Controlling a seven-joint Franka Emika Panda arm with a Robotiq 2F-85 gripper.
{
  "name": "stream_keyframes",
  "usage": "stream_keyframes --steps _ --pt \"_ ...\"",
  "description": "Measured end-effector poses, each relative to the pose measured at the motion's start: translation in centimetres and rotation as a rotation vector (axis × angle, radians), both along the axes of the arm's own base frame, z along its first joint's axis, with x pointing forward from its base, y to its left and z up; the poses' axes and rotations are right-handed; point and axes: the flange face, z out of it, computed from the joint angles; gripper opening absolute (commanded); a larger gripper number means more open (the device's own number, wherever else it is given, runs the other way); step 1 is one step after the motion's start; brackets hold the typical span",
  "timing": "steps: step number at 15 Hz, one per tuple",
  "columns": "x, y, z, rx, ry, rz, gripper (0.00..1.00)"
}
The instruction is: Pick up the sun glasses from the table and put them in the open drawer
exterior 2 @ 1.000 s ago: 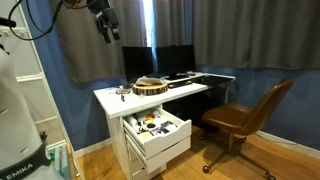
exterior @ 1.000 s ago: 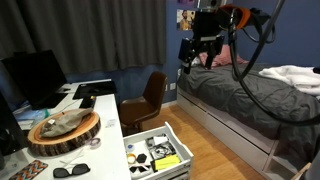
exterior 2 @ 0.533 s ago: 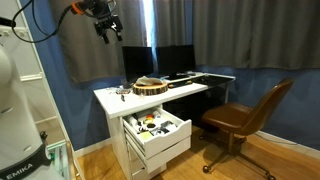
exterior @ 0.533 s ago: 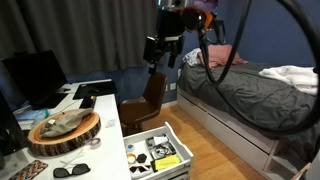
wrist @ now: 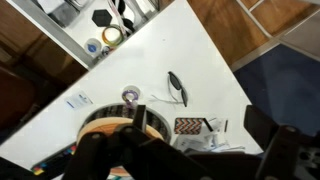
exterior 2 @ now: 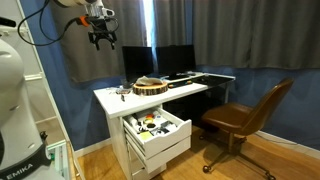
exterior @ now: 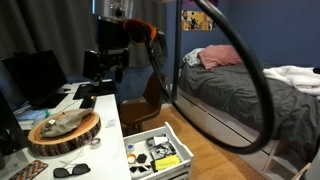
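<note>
Bedroom, white worktop (exterior: 108, 128). The tool (exterior: 103, 68) has swung over from the bed (exterior: 230, 90) and now hangs high above the worktop, jaws spread, empty. The sun glasses (exterior: 73, 171) lie untouched; descent likely next, open drawer (exterior 2: 168, 139) after.

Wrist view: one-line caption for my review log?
Looking down on the white table: sun glasses lie untouched near the wood slab, open drawer upper left.

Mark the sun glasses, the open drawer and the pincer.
small black sun glasses (exterior: 72, 172), exterior view, bridge between the lenses
white open drawer (exterior 2: 168, 140), exterior view, plain front panel
black pincer (exterior 2: 100, 45), exterior view, midway between fingertips
</note>
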Motion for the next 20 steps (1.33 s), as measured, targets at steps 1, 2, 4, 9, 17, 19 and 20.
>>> stream_keyframes --steps 1,2,4,9,17,19,20 --pt "-0.4 1.7 -0.1 0.005 0.001 0.054 1.0" --pt "-0.5 2.5 -0.2 0.01 0.009 0.068 1.0" --pt "-0.3 2.4 -0.5 0.008 0.013 0.062 1.0" --pt "0.1 2.0 -0.3 0.009 0.01 0.053 1.0" --pt "2.1 3.2 -2.2 0.016 -0.029 0.198 1.0" --pt "3.8 4.2 -4.4 0.009 -0.034 0.261 1.0" --pt "4.8 4.7 -5.7 0.006 -0.033 0.288 1.0"
